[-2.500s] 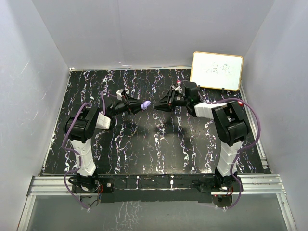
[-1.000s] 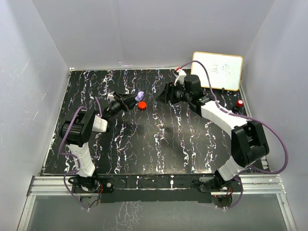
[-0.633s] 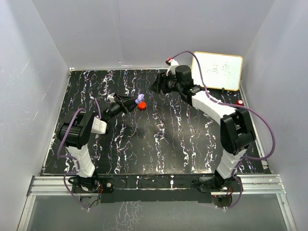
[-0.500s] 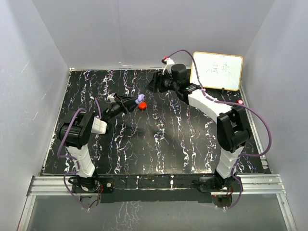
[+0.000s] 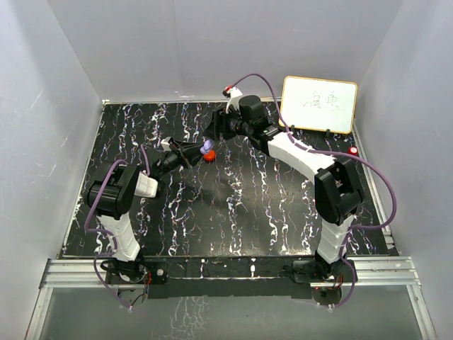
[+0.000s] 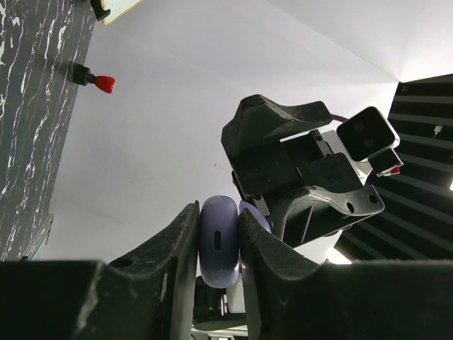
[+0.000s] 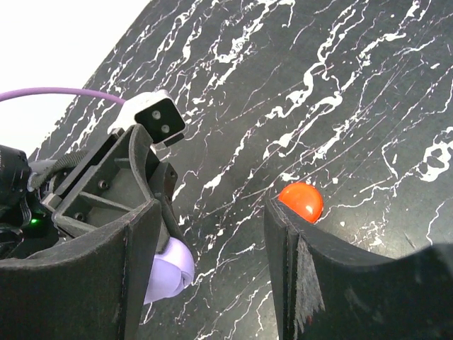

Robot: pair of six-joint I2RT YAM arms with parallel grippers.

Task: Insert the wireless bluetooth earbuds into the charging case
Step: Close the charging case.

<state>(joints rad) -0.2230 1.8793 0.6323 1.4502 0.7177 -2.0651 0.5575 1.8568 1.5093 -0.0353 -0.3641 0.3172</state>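
A purple round charging case point(image 6: 218, 241) stands on edge between the fingers of my left gripper point(image 6: 219, 237), which is shut on it and holds it above the table left of centre point(image 5: 206, 146). My right gripper point(image 7: 212, 234) is open and empty, reaching in from the back right point(image 5: 214, 131), close over the left gripper. The purple case point(image 7: 168, 270) shows beside its left finger. A red round case point(image 7: 301, 200) lies on the table by its right finger, also visible from above point(image 5: 209, 156). No earbuds show in any view.
A whiteboard point(image 5: 318, 104) leans at the back right corner. A small red piece point(image 5: 352, 151) lies near the right edge of the black marbled table point(image 5: 233, 212). White walls enclose the table on three sides.
My right arm has swung left along the back of the table until its gripper is next to the left one. The left gripper has kept still with the purple case.
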